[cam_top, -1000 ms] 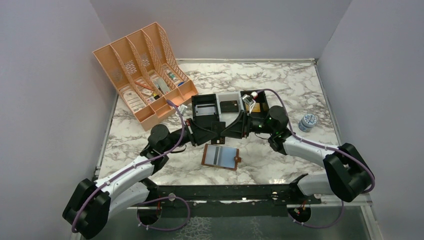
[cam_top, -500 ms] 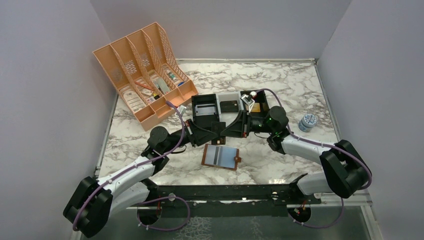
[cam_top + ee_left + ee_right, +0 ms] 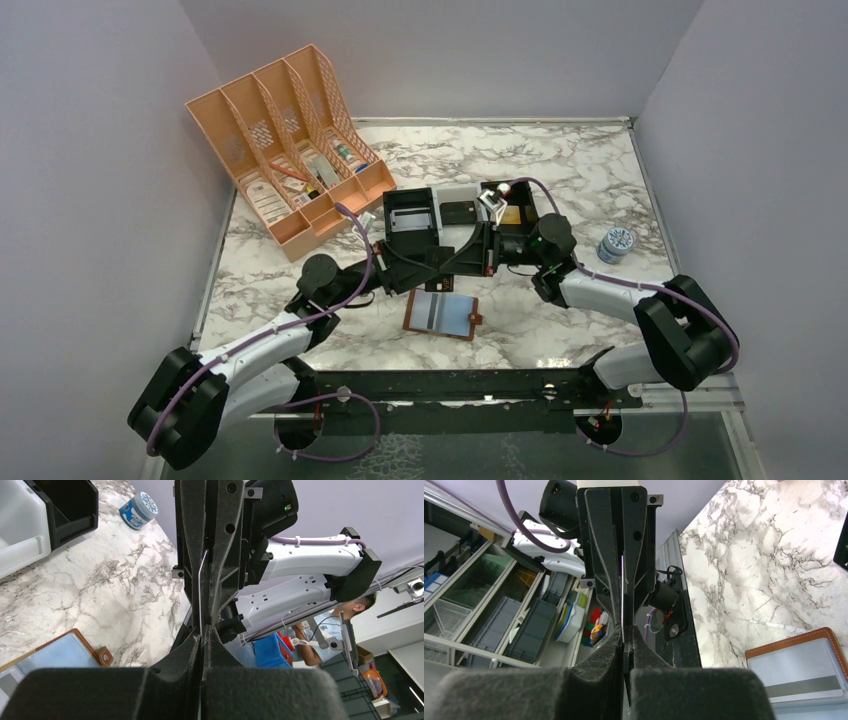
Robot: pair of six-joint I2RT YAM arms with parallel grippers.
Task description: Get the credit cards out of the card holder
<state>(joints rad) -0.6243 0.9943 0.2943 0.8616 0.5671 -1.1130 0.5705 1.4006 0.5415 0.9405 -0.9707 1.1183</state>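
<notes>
The left gripper (image 3: 202,639) and right gripper (image 3: 624,632) both pinch one credit card (image 3: 200,595) edge-on, its length running front to back, while the open card holder (image 3: 791,644) lies below them, toward the bases

Brown card holder (image 3: 441,314), grey-veined marble table (image 3: 570,165)

One card holder (image 3: 441,314), several credit cards (image 3: 796,672) (one edge-on), one orange rack (image 3: 290,140), one tub (image 3: 616,243).

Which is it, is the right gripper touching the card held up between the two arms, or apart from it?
Touching. The right wrist view shows the card edge-on, its near end pinched between the right gripper's closed fingers.
</notes>
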